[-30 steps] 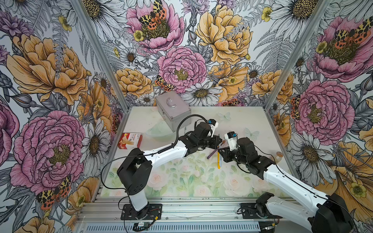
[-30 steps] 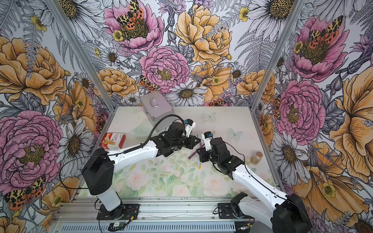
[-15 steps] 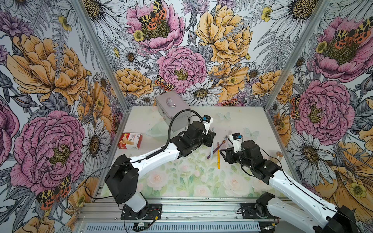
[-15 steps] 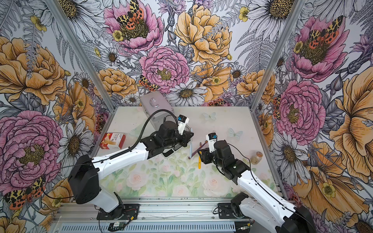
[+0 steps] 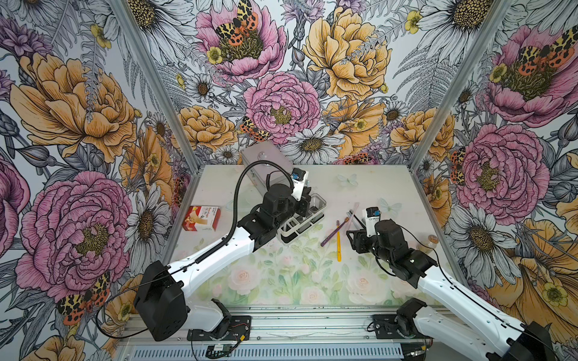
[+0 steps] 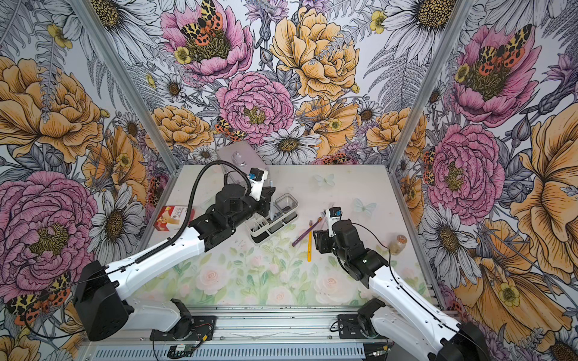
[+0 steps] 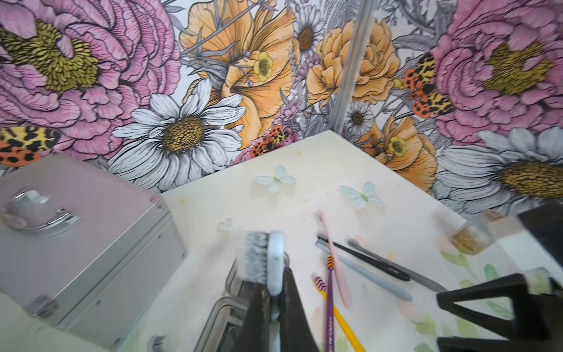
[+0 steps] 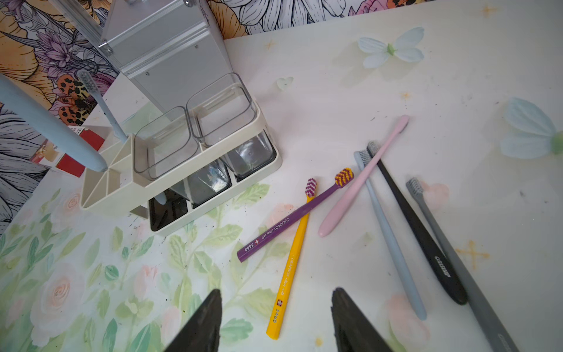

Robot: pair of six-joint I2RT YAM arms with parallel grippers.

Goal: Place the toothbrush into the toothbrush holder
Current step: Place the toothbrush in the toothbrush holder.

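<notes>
The toothbrush holder, a white caddy with two clear cups, stands mid-table. My left gripper hovers over it, shut on a pale blue toothbrush held bristles up. The handle's lower end is at the rim of the white compartment. Another thin blue toothbrush stands in that compartment. My right gripper is open and holds nothing, low over the table by a loose yellow toothbrush.
Loose on the table right of the holder lie purple, pink, light blue, black and grey toothbrushes. A silver case sits behind the holder. A red box lies left, a small jar right.
My left gripper has carried the pale blue toothbrush leftward from the pile to above the holder. My right gripper has opened and drawn back to the right.
</notes>
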